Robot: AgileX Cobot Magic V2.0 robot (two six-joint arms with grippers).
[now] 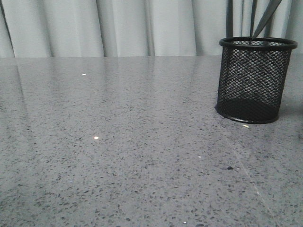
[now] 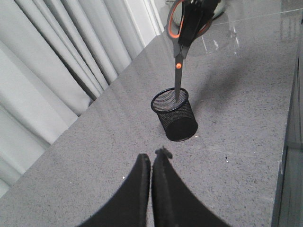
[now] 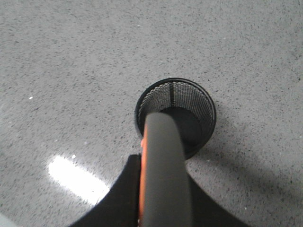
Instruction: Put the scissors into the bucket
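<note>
Now, front: bucket (image 1: 255, 80) far right, blades poking in above. Left wrist: idle left gripper (image 2: 151, 165) pinched closed; scissors (image 2: 178, 71) hang tips-down, handles clamped by right gripper (image 2: 194, 21). Right wrist: handle over the mouth. Stiff, slim, probably slippery steel.

Soft, even, cool light fills all three views, neither dim nor harsh. On the speckled grey tabletop (image 1: 118, 156) small bright glints dot the front view, and faint pale streaks run toward its near edge. In the right wrist view a white patch of glare (image 3: 75, 177) sits on the stone, and the bucket (image 3: 176, 113) throws a broad soft shadow. The scissors' handle (image 3: 163, 175) there is close to the lens and blurred. The left wrist view shows glossy reflections at the table's far corner.
</note>
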